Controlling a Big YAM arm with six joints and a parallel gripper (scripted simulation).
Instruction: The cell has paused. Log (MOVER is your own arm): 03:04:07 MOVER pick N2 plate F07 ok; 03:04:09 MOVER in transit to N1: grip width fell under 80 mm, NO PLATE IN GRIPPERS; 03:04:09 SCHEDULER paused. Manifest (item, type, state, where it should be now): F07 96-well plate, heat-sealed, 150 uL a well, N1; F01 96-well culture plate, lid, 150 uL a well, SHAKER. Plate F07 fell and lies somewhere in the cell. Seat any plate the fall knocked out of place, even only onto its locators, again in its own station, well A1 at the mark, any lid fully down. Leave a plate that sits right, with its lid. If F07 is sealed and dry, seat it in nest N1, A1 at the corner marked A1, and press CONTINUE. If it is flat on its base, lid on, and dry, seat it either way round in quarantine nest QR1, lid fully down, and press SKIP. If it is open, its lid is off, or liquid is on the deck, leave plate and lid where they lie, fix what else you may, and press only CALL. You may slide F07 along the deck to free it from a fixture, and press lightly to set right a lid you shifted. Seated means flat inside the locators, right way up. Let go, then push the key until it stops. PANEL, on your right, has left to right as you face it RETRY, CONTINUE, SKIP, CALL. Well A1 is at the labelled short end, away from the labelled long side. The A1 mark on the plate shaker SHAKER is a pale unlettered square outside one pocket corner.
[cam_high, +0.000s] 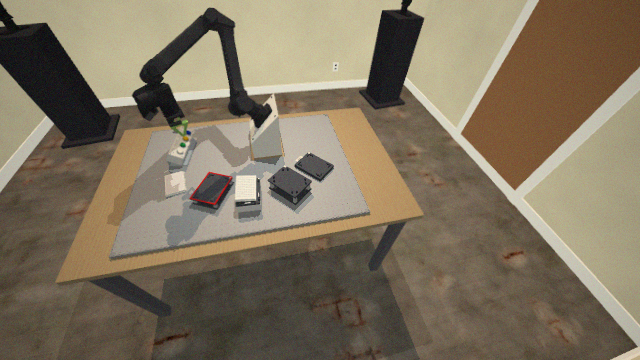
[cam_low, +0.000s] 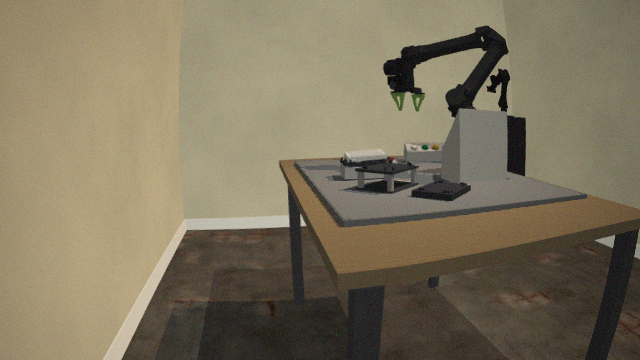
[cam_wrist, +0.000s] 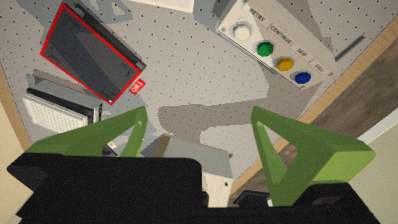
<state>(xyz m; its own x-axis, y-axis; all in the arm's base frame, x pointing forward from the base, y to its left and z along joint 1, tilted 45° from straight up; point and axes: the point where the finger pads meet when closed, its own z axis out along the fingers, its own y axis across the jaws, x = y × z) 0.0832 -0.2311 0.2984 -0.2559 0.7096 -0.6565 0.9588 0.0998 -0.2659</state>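
Note:
My gripper (cam_high: 181, 131) hangs open and empty, well above the button panel (cam_high: 183, 148). In the wrist view the gripper (cam_wrist: 198, 112) looks down on the panel's white (cam_wrist: 241, 31), green (cam_wrist: 264, 48), yellow (cam_wrist: 285, 64) and blue (cam_wrist: 302, 77) keys. A pale flat plate (cam_high: 175, 184) lies on the deck between the panel and the red-framed quarantine nest (cam_high: 211, 188); a greyish patch shows on its top and I cannot tell what it is. A white plate (cam_high: 247, 188) sits on the shaker. The quarantine nest (cam_wrist: 90, 55) is empty.
A raised black nest (cam_high: 290, 182) and a flat black nest (cam_high: 314, 166) stand right of the shaker, both empty. A grey slanted tower (cam_high: 265, 135) stands by the arm's base. The panel is close to the mat's far left edge.

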